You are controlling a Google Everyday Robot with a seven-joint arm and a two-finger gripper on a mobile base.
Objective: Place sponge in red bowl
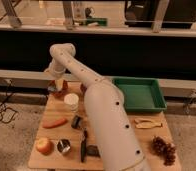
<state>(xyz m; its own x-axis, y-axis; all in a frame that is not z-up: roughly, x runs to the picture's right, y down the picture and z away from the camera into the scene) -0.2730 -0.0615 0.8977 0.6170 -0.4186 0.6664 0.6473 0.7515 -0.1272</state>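
My open claw (57, 85) hangs at the left centre of the frame, directly above the round, glossy red bowl (60, 90) on the wooden table (51, 155).

gripper (57, 84): pale, over the far left table corner
red bowl (61, 90): red-orange, just under it
tray (139, 93): green, far right of it
carrot (55, 122): orange, below it
cup (71, 101): white, just below-right
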